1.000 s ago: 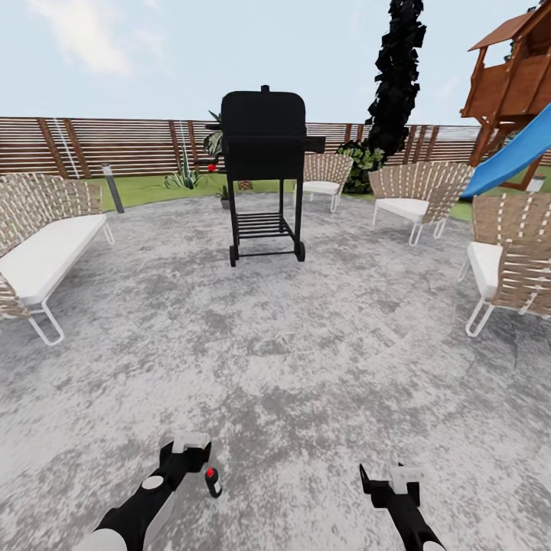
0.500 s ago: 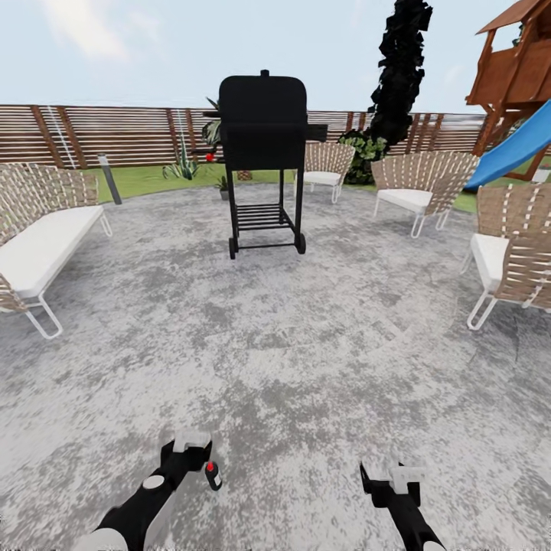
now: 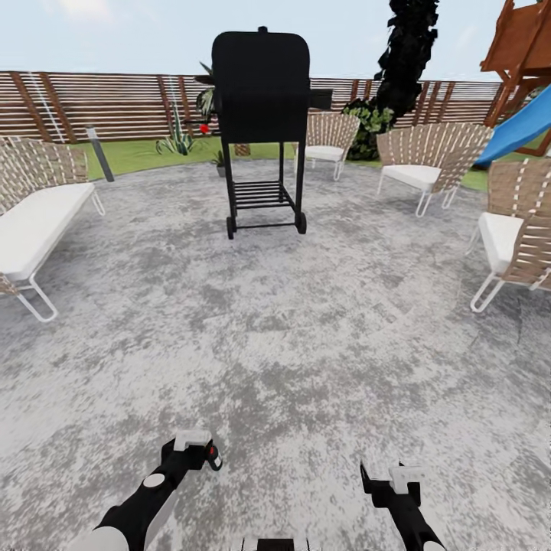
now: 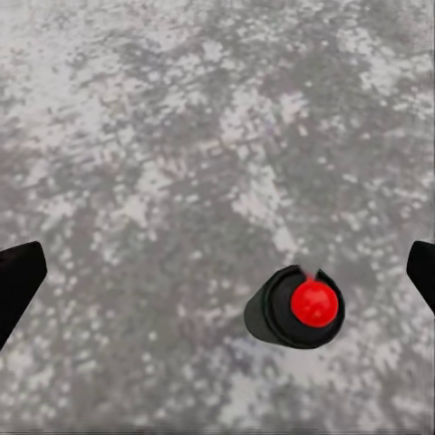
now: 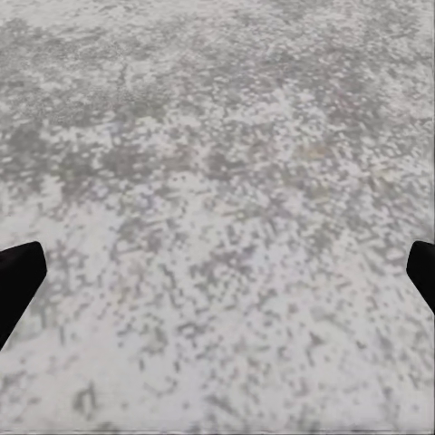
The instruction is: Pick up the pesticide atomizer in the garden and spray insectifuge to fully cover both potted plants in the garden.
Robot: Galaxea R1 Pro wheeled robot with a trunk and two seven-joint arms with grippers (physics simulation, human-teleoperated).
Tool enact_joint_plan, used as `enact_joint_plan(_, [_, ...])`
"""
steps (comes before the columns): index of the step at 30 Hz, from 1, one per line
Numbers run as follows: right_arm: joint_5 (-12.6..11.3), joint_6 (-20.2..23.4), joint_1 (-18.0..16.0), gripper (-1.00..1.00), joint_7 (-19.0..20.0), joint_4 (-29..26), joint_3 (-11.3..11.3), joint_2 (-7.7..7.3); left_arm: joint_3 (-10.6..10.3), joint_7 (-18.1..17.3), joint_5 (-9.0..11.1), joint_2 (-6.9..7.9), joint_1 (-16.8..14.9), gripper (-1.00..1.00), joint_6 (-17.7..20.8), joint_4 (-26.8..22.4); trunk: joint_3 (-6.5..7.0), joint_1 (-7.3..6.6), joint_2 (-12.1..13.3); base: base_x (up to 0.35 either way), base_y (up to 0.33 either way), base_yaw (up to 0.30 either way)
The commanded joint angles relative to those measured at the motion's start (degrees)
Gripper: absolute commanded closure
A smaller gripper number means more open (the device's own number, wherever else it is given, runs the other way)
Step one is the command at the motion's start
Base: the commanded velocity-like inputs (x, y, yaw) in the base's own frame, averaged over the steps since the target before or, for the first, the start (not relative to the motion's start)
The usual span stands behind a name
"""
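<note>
since the picture before, the whole head view had tipped and slid, so the camera moved, not the things. the pesticide atomizer (image 3: 213, 459) now peeked out right beside the tip of the left gripper (image 3: 191, 451), with its red top and part of its dark body showing. before, more of the dark bottle stood clear of that gripper.

going left to right in the head view, we counted one white-cushioned bench (image 3: 34, 222), one grey lamp post (image 3: 98, 153), one spiky agave (image 3: 177, 140), one black grill (image 3: 262, 115) on the grey stone paving (image 3: 291, 337), three woven chairs, one tall dark shrub (image 3: 409, 46), and one blue slide (image 3: 520, 126) under a wooden play tower (image 3: 528, 38). a small potted plant (image 3: 221, 161) sat low near the grill's left legs, at the edge of the lawn (image 3: 134, 157); we could only make out one. the brown wooden fence (image 3: 99, 107) ran along the back.

we saw two grippers, the left one and the right gripper (image 3: 389, 478).

the left wrist view showed the bottle (image 4: 294, 308) from above, its red top facing the camera, between the two dark fingertips (image 4: 16, 283) and closer to one of them. those fingers were spread wide and did not touch it. the right wrist view showed bare paving, with its fingertips (image 5: 16, 276) spread wide too, holding nothing.
</note>
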Motion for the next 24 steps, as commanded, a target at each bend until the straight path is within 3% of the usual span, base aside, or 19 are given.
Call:
enact_joint_plan(1, [0.02, -0.17, -0.02, -1.00, 0.00, 0.03, -0.03, 0.00, -0.16, -0.01, -0.05, 0.03, -0.04, -1.00, -0.21, 0.04, -0.36, 0.01, -0.03, 0.000, 0.000, -0.063])
enact_joint_plan(12, [0.02, -0.17, -0.02, -1.00, 0.01, 0.03, 0.05, 0.00, -0.30, -0.01, -0.06, 0.03, -0.04, -1.00, -0.27, 0.07, -3.81, 0.29, -0.18, 0.000, 0.000, -0.085])
enact_joint_plan(18, [0.02, -0.17, -0.02, -1.00, 0.01, 0.03, 0.12, 0.01, -1.43, 0.06, -0.07, 0.00, -0.05, -1.00, -0.42, 0.07, -5.68, 0.45, -0.26, 0.000, 0.000, -0.089])
enact_joint_plan(24, [0.02, -0.17, -0.02, -1.00, -0.01, 0.03, 0.20, 0.00, -1.35, 0.60, -0.05, -0.16, -0.02, -1.00, -2.89, 0.07, -7.34, 0.58, -0.33, 0.000, 0.000, -0.089])
